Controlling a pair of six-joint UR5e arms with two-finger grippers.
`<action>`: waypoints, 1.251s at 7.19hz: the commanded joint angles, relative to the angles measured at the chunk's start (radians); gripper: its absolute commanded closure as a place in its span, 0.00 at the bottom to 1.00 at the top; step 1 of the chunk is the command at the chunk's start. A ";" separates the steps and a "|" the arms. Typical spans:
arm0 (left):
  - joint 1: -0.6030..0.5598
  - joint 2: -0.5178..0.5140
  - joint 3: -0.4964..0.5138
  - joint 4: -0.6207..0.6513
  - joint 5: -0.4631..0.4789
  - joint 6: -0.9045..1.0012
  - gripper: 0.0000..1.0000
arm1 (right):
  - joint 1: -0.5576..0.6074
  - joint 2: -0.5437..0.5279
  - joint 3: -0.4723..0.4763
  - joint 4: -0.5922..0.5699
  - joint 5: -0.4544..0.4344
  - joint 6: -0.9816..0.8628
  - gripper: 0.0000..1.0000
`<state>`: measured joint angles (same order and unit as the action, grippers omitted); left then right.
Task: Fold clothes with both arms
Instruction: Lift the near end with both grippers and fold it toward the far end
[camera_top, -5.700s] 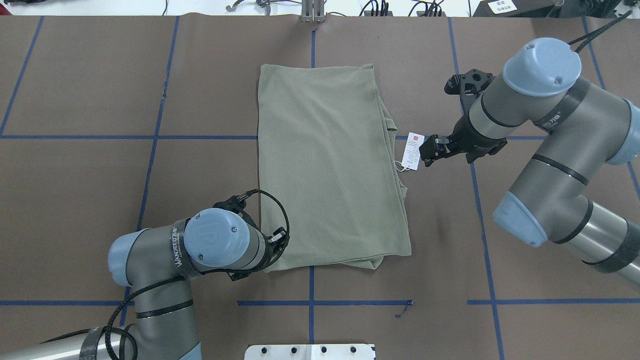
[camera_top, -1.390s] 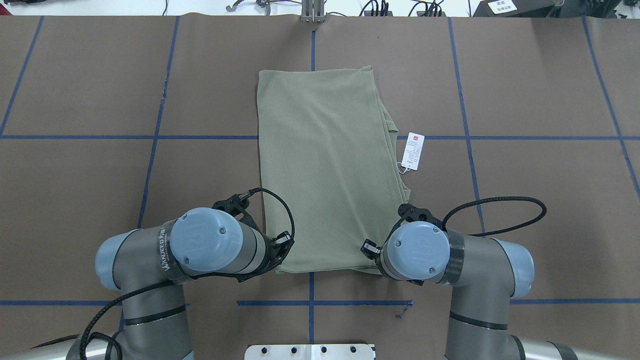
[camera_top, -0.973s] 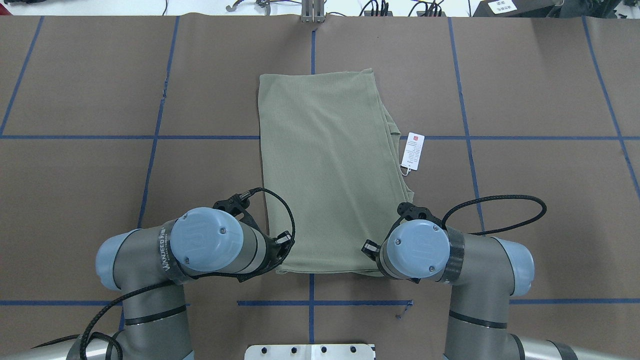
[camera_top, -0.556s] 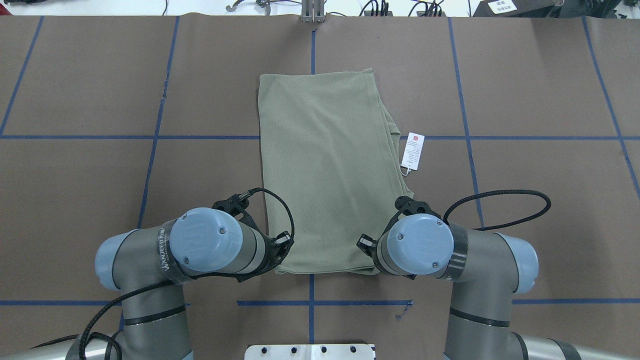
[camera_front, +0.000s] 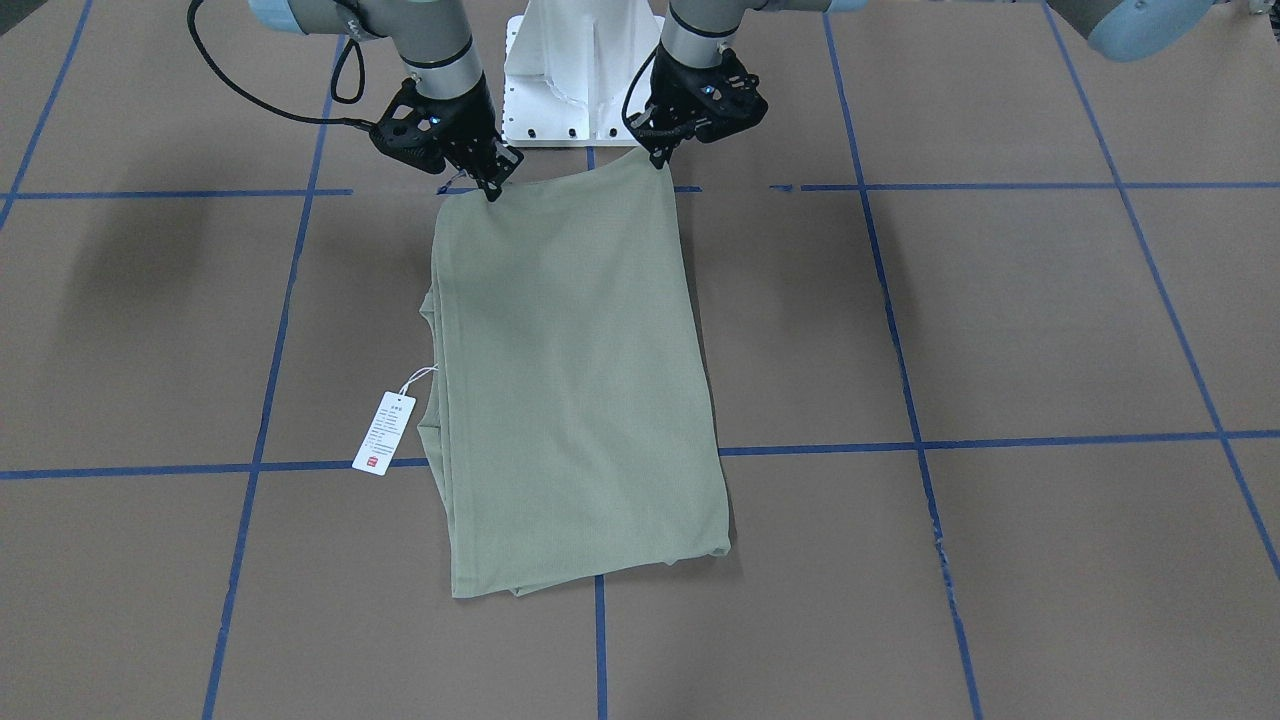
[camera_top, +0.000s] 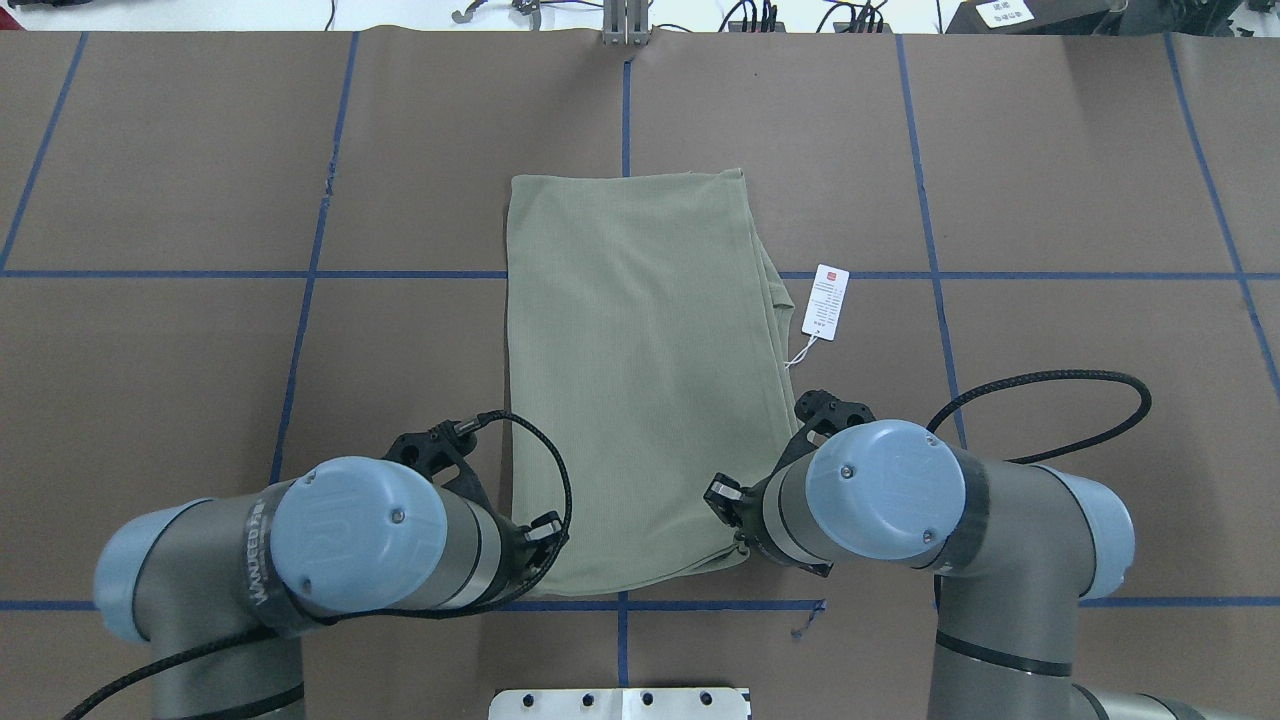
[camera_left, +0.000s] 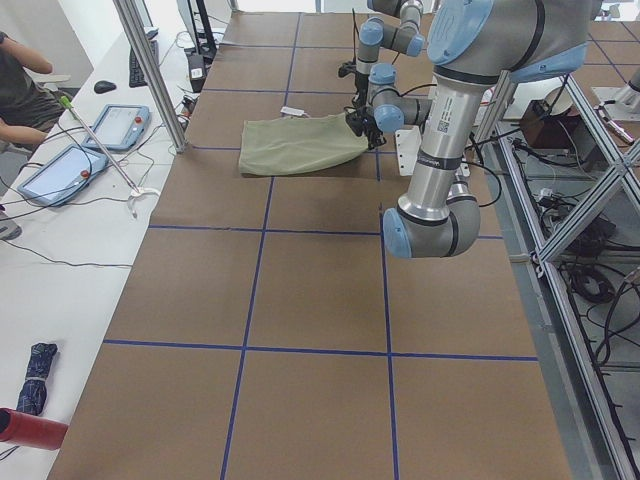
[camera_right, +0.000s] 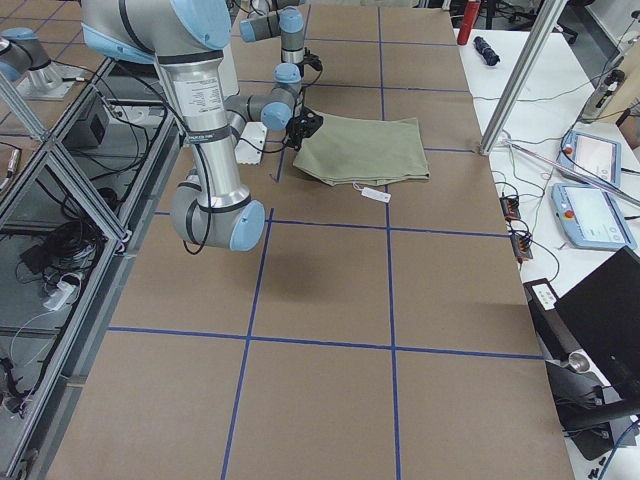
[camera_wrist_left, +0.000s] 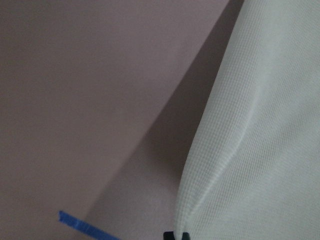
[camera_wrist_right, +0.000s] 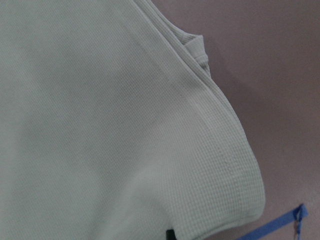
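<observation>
Lighting: bright, even and diffuse, from overhead; matte brown paper-covered table (camera_front: 1000, 320) uniformly lit.
Shadows: soft and faint in the exterior views. One dark band lies under the raised edge of the pale sage-green knit shirt (camera_wrist_left: 260, 125), left wrist view.
Exterior views: sharp.
Wrist views: soft-focused, washed pale, table rendered pinkish-grey.

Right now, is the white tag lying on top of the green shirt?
No, the hang tag lies on the table beside the shirt.

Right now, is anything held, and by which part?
Both hold the shirt: left gripper its robot-side left corner, right gripper its robot-side right corner.
</observation>
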<state>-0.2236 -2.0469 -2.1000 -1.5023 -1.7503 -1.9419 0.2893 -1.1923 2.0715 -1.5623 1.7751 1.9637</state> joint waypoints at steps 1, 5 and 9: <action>0.093 0.001 -0.147 0.138 0.002 0.003 1.00 | -0.022 -0.003 0.102 -0.002 0.107 0.049 1.00; 0.002 -0.009 -0.137 0.152 0.000 0.043 1.00 | 0.035 0.017 0.064 0.007 0.092 0.052 1.00; -0.204 -0.045 0.062 0.017 -0.005 0.190 1.00 | 0.195 0.186 -0.178 0.046 0.020 -0.069 1.00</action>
<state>-0.3673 -2.0849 -2.1082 -1.4160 -1.7545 -1.7834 0.4312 -1.0693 2.0022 -1.5423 1.8029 1.9271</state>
